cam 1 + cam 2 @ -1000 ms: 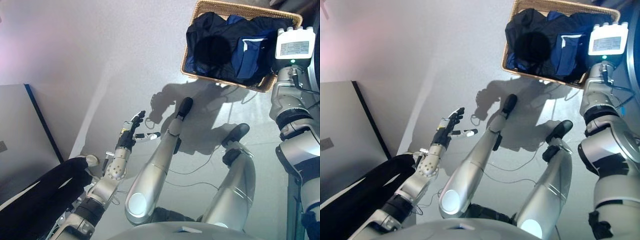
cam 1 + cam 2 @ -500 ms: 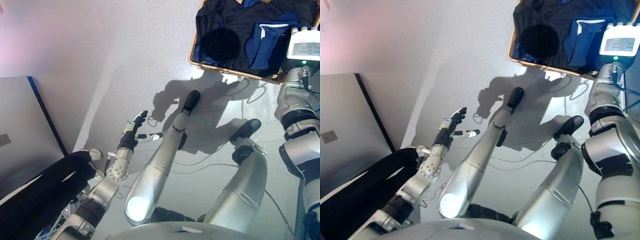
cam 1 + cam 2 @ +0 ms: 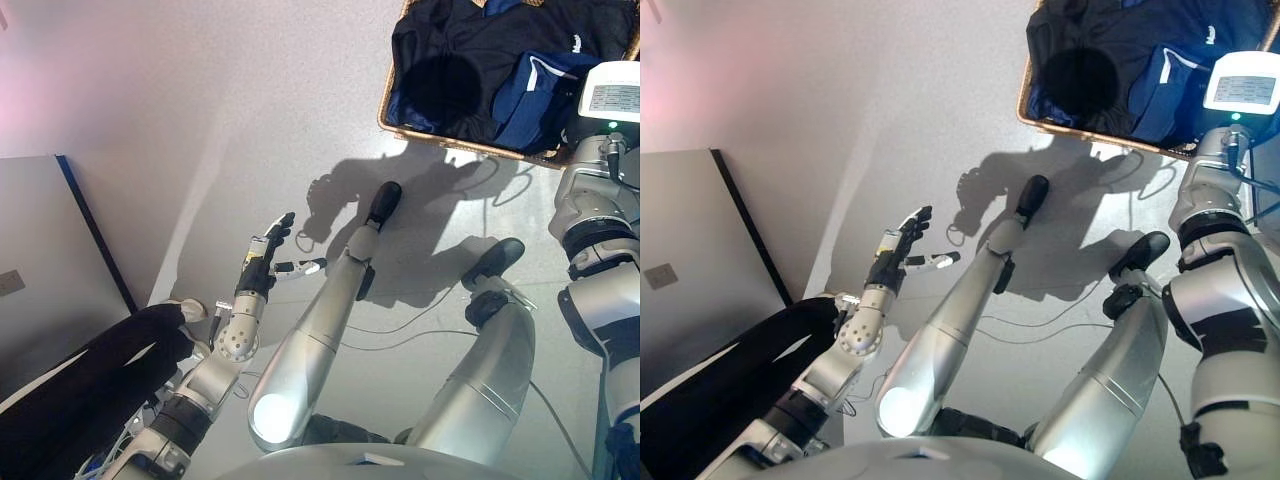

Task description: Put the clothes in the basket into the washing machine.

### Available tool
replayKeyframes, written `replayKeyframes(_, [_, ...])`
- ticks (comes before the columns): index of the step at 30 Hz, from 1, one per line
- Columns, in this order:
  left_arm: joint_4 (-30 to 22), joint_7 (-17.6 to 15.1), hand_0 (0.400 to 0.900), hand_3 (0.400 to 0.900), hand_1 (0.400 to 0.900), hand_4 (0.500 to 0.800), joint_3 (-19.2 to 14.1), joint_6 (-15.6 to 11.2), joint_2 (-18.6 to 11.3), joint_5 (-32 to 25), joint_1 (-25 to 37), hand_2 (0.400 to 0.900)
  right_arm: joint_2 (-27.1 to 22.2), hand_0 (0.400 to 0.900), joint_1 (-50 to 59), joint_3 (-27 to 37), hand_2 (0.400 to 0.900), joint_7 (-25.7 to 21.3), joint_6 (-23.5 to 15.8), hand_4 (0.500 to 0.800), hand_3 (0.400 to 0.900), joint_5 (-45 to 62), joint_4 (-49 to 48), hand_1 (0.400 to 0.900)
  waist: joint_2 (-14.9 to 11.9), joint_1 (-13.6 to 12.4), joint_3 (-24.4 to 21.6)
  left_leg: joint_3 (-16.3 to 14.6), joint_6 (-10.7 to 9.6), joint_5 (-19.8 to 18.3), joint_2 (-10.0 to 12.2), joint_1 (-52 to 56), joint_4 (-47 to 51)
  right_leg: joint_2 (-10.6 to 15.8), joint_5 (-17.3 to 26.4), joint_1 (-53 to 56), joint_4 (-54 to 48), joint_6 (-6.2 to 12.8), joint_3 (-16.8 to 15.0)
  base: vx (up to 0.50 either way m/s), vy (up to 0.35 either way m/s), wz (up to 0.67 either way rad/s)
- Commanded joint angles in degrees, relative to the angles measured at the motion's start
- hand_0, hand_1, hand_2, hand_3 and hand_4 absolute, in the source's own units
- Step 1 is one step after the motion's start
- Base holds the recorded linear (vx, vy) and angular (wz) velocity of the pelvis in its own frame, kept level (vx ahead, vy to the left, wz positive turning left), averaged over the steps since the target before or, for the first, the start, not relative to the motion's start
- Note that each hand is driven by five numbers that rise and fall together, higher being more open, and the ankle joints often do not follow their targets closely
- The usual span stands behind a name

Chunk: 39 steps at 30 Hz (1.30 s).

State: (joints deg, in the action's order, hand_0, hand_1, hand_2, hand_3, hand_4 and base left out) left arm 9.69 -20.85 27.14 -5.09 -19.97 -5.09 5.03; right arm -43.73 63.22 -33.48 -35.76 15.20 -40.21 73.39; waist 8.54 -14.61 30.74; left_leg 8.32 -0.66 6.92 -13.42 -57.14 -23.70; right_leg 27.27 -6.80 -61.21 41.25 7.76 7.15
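A: What's different from a second ago?

B: Mostly the view. The whole picture has slid, so the wicker basket (image 3: 470,145) now sits cut off at the top right edge where a second back its far rim was in sight. That reads as the head camera moving, not the basket. The left hand (image 3: 268,252) has barely stirred: it hangs over the floor (image 3: 200,120) with its fingers straight and spread, holding nothing

A: And the right hand?

B: The right arm reaches up to the basket's near right corner, but the hand itself is hidden past the wrist, so I cannot tell whether its fingers are apart or closed on cloth

A: So where does that leave the job?

B: My judgement is early. The clothes (image 3: 470,70) lie heaped inside the basket, and nothing has been lifted clear. The grey panel (image 3: 40,260) at the left is a wall or partition, not the washing machine, and it stands well apart from the basket

A: Count things for me

B: One basket. In it I make out a dark, near-black heap and one blue garment (image 3: 535,95) with pale trim towards the right; how many separate pieces the dark heap holds I can't tell. One person's legs, in black trousers (image 3: 90,385), are at the lower left beside the left arm. Two arms, one hand visible
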Motion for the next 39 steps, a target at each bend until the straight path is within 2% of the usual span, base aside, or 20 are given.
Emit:
replayKeyframes(1, [-4.3,-2.7,0.9,0.9,0.9,0.8,-1.3,-1.6,-0.6,-0.1,-2.3,0.9,-7.4,0.4,0.9,0.5,0.4,-4.3,2.0,0.5,0.4,5.4,0.2,0.4,8.1,2.1,-0.9,-0.3,0.6,-7.9,0.3,0.4,-2.9,-2.1,1.3,2.0,-1.6,1.82,-0.6,0.0,0.002,-0.06])
replayKeyframes(7, [-4.0,-3.3,0.9,0.9,0.9,0.8,-1.6,-1.0,-0.3,0.1,-1.3,0.9,-6.0,0.4,1.6,7.1,0.4,-7.0,-1.2,0.5,0.4,15.3,-3.3,0.4,7.4,2.8,-0.9,-0.6,0.7,-7.9,0.8,1.1,-2.3,-2.6,1.7,2.5,-2.7,1.89,-0.8,0.01,0.0,-0.09])
replayKeyframes(9, [-3.9,-3.7,0.9,0.9,0.9,0.8,-2.5,-0.4,-0.1,0.3,-1.3,0.9,-4.9,0.4,1.6,10.0,0.4,-7.3,-3.9,0.5,0.4,20.7,-7.2,0.4,6.5,3.8,-0.9,-1.1,0.6,-7.9,1.3,1.7,-1.7,-3.2,2.3,2.8,-4.0,1.94,-1.1,0.02,0.011,-0.2])
replayKeyframes(11, [-3.9,-3.8,0.9,0.9,0.9,0.8,-2.8,-0.2,-0.1,0.4,-1.5,0.9,-4.5,0.4,1.4,11.5,0.4,-8.3,-4.6,0.5,0.4,23.1,-9.0,0.4,6.1,4.1,-0.9,-1.4,0.6,-8.0,1.6,2.0,-1.4,-3.5,2.6,3.1,-4.7,1.94,-1.1,0.02,0.004,-0.19])
replayKeyframes(12, [-3.5,-4.4,0.9,0.9,0.9,0.8,-3.5,0.2,0.5,0.3,-1.6,0.9,-2.9,0.4,0.9,15.5,0.4,-9.8,-7.7,0.5,0.4,29.9,-13.3,0.4,5.4,5.1,-0.9,-1.8,0.5,-8.0,2.1,2.2,-1.1,-4.0,3.1,3.3,-5.8,2.05,-1.4,0.02,0.001,-0.17])
replayKeyframes(13, [-3.5,-4.4,0.9,0.9,0.9,0.8,-3.4,0.1,0.3,0.3,-1.6,0.9,-2.8,0.4,0.5,15.8,0.4,-9.9,-7.7,0.5,0.4,30.0,-13.6,0.4,5.2,4.9,-0.9,-1.8,0.5,-8.0,2.2,2.3,-1.1,-4.1,3.2,3.4,-5.9,2.05,-1.4,0.04,0.0,-0.3])
replayKeyframes(15, [-3.0,-4.9,0.9,0.9,0.9,0.8,-3.8,0.7,0.8,0.2,-1.7,0.9,0.2,0.4,-0.2,21.4,0.4,-11.6,-13.3,0.5,0.4,40.6,-19.6,0.4,4.3,6.3,-0.9,-2.5,0.4,-8.0,2.9,2.7,-0.3,-4.8,3.8,3.9,-7.7,2.08,-1.5,-0.02,0.007,-0.27])
replayKeyframes(16, [-2.7,-5.2,0.9,0.9,0.9,0.8,-4.1,1.0,0.9,0.0,-1.6,0.9,1.5,0.4,-0.2,24.0,0.4,-12.0,-15.6,0.5,0.4,45.4,-21.7,0.4,4.0,6.6,-0.9,-2.9,0.4,-6.3,3.2,1.7,0.4,-5.0,5.9,3.2,-9.2,1.58,-1.0,-0.07,0.028,-0.24])
replayKeyframes(19, [-1.5,-5.6,0.9,0.9,0.9,0.8,-3.9,1.5,1.3,-0.8,-1.7,0.9,5.9,0.4,-1.2,30.3,0.4,-12.9,-23.2,0.5,0.4,57.7,-27.7,0.4,2.9,7.9,-0.9,-3.7,0.2,-6.4,4.0,2.8,1.4,-5.8,6.8,4.1,-11.4,1.7,-1.5,0.0,0.028,-0.26])
replayKeyframes(21, [-1.1,-5.6,0.9,0.9,0.9,0.8,-3.8,1.7,1.2,-1.4,-1.9,0.9,7.4,0.4,-1.5,31.5,0.4,-13.1,-25.0,0.5,0.4,61.1,-28.6,0.4,2.4,8.1,-0.9,-3.9,0.1,-7.7,4.3,4.4,1.7,-6.1,5.7,5.4,-11.9,2.25,-2.0,0.07,0.013,-0.27])
replayKeyframes(23, [-1.1,-5.6,0.9,0.9,0.9,0.8,-3.4,2.1,1.1,-2.5,-1.7,0.9,11.2,0.4,-0.9,35.3,0.4,-12.6,-32.1,0.5,0.4,70.6,-32.7,0.4,2.1,9.0,-0.9,-4.8,0.1,-6.4,4.6,4.7,2.8,-6.7,8.2,5.8,-14.4,1.97,-2.1,0.0,0.062,-0.39])
replayKeyframes(26, [-1.1,-5.1,0.9,0.9,0.9,0.8,-3.3,2.4,0.9,-3.1,-1.8,0.9,14.4,0.4,-0.7,36.9,0.4,-10.9,-36.8,0.5,0.4,77.4,-35.7,0.4,1.7,9.6,-0.9,-5.6,-0.1,-6.5,5.2,6.8,4.1,-7.4,9.0,7.7,-17.0,2.05,-2.4,0.03,0.04,-0.31])
replayKeyframes(27, [-1.1,-5.1,0.9,0.9,0.9,0.8,-3.3,2.4,0.8,-3.1,-1.9,0.9,14.5,0.4,-0.8,36.9,0.4,-10.7,-36.9,0.5,0.4,77.6,-35.6,0.4,1.7,9.6,-0.9,-5.7,-0.1,-6.4,5.3,7.0,4.3,-7.5,9.2,7.9,-17.3,2.04,-2.5,0.04,0.058,-0.39])
replayKeyframes(30, [-1.0,-4.5,0.9,0.9,0.9,0.8,-2.7,2.6,0.5,-3.9,-1.5,0.9,17.8,0.4,2.3,38.5,0.4,-8.9,-43.5,0.5,0.4,86.7,-38.1,0.4,1.4,10.3,-0.9,-7.2,-0.2,-6.6,6.0,9.3,5.6,-8.5,10.6,9.9,-20.6,2.21,-3.6,0.04,0.054,-0.39])
replayKeyframes(31, [-0.9,-4.5,0.9,0.9,0.9,0.8,-2.7,2.6,0.4,-3.9,-1.5,0.9,17.7,0.4,2.2,38.5,0.4,-8.5,-43.7,0.5,0.4,87.1,-37.9,0.4,1.3,10.2,-0.9,-7.3,-0.2,-6.5,6.1,9.5,5.8,-8.6,10.7,10.1,-20.8,2.21,-3.6,0.03,0.031,-0.26])
replayKeyframes(32, [-0.8,-4.0,0.9,0.9,0.9,0.8,-2.2,2.8,0.3,-4.2,-1.0,0.9,18.5,0.4,4.1,39.0,0.4,-7.8,-46.1,0.5,0.4,90.0,-39.8,0.4,1.5,10.5,-0.9,-7.8,-0.2,-6.6,6.2,10.7,6.4,-8.7,11.3,11.1,-22.1,2.38,-4.0,0.03,0.042,-0.23])
replayKeyframes(34, [-0.7,-3.5,0.9,0.9,0.9,0.8,-1.9,2.7,0.0,-4.4,-0.6,0.9,19.1,0.4,6.5,39.0,0.4,-6.5,-48.0,0.5,0.4,92.7,-40.9,0.4,1.9,10.6,-0.9,-8.3,-0.2,-6.5,6.3,12.4,7.4,-8.8,11.9,12.5,-23.3,2.5,-4.5,0.04,0.073,-0.24])
replayKeyframes(39, [-0.2,-2.8,0.9,0.9,0.9,0.8,-1.8,2.4,-0.4,-5.2,-0.2,0.9,18.3,0.4,11.4,40.2,0.4,-5.9,-52.3,0.5,0.4,97.9,-40.7,0.4,3.4,10.5,-0.9,-9.2,-0.2,-6.3,6.0,16.0,9.1,-8.4,12.6,15.5,-25.1,2.68,-5.3,0.03,0.04,-0.08])
